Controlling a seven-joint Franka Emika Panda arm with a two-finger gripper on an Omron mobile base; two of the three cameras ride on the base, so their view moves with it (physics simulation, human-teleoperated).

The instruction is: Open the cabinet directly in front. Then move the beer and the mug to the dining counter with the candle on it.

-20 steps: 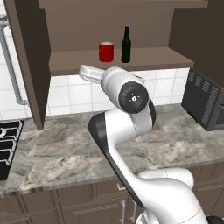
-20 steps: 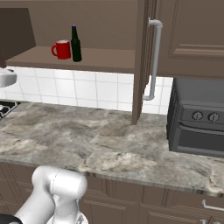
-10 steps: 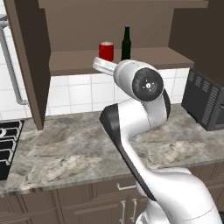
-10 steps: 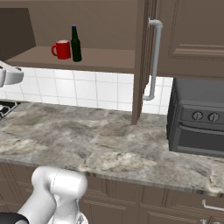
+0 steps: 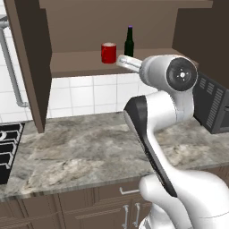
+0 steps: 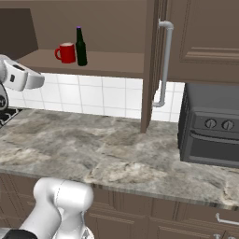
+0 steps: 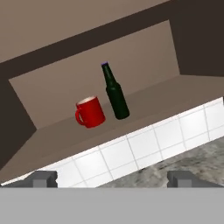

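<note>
Both base views and the hand view face the open cabinet (image 5: 89, 67).

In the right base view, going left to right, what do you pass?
The arm's white hand → red mug → beer bottle → open cabinet door, seen edge-on → its silver bar handle → black oven.

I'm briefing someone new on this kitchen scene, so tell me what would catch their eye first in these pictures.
The short red cylindrical mug and the slim dark green-black glass bottle with a purple cap stand side by side on the lower shelf of the dark brown wooden wall cabinet, whose doors are swung open. The big white robot arm rises over the grey-brown veined stone counter, its open gripper aimed at the shelf.
</note>
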